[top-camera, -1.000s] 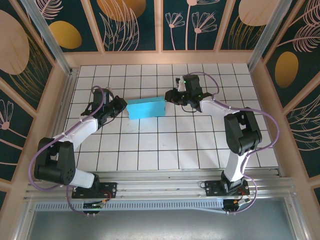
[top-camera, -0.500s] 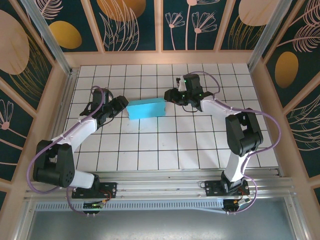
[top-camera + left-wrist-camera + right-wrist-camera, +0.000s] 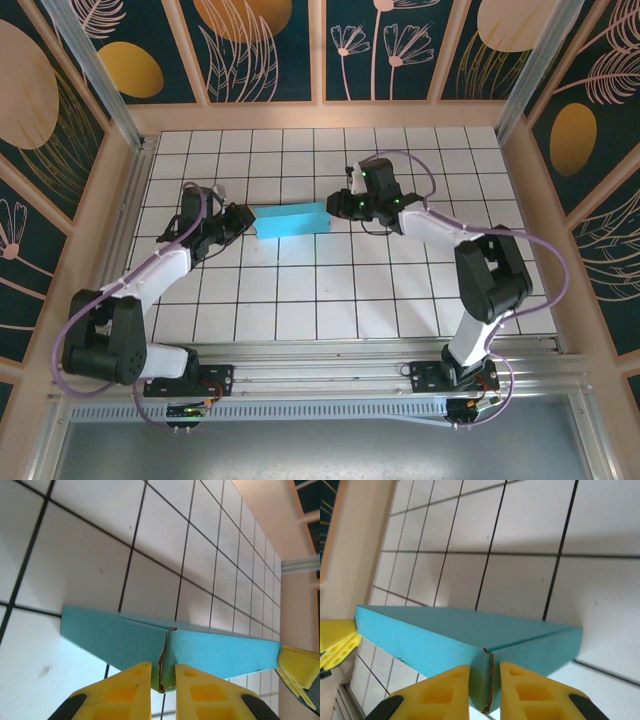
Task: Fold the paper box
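The white tiled table [image 3: 300, 290] spreads out under both of my grippers, and the paper box [image 3: 292, 217] is held up off it directly between them, light blue side out. It is a long, low shape with one end at each set of my fingers.

My left gripper [image 3: 240, 216] is at the box's left end and my right gripper [image 3: 340, 203] is at the opposite end, so I face myself along its length. From the left wrist, the box runs away from my fingertips to the far end, where the other gripper's yellow pads are touching or just beside that corner. The right wrist view mirrors this.

Both grippers are drawn down to a narrow slot. The left fingers [image 3: 125, 690] have the raw, slightly torn corner seam [image 3: 162, 655] of the card standing between them, and the right fingers [image 3: 525, 690] straddle the matching seam [image 3: 489, 680] at their end. I read both as nipping the card edge.

I judge the box to be very light and thin. It is stiff along its creases but quick to buckle or tear on the open panels, and the rough seam at my left already looks frayed. It is off the smooth tiles, so holding both ends is what keeps it up. The end corners, where the folded layers double up, seem the safest hold, with light pressure only.
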